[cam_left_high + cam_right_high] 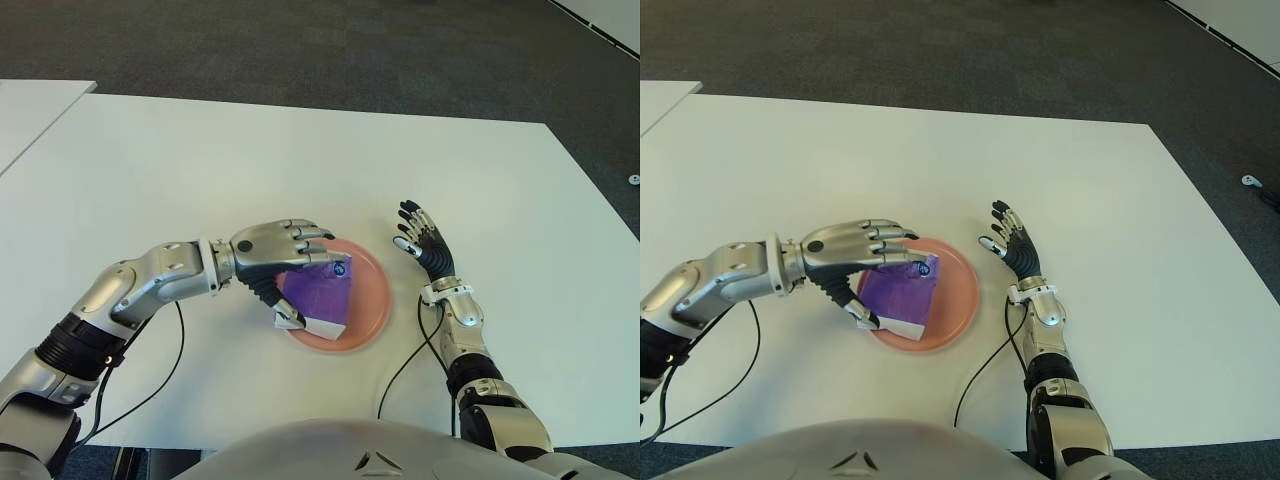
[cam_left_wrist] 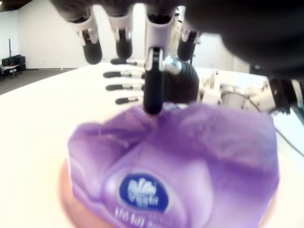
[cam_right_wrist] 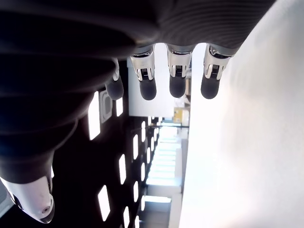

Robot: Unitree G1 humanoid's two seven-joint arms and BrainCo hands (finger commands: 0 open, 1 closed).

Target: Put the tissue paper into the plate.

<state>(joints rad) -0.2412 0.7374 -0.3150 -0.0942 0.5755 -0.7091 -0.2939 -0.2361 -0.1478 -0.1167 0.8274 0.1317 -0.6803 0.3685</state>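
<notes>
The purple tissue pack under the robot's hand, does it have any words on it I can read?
Purple tissue pack, lying on the pink plate under the open left hand: a blue oval logo with white writing, too blurred to read.
White line under the logo: also too blurred.
Nothing else carries text.

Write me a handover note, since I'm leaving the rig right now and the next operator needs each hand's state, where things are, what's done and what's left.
Left hand: over the pink plate, open above the purple tissue pack, not holding it.
Right hand: idle, open, holding nothing, just right of the plate.
Tissue pack: already on the plate at its left part; whether it rests fully on it is hard to tell.
Done: pack brought to the plate on the white table.
Left: probably check that the pack sits in the plate, withdraw the left hand.
</notes>
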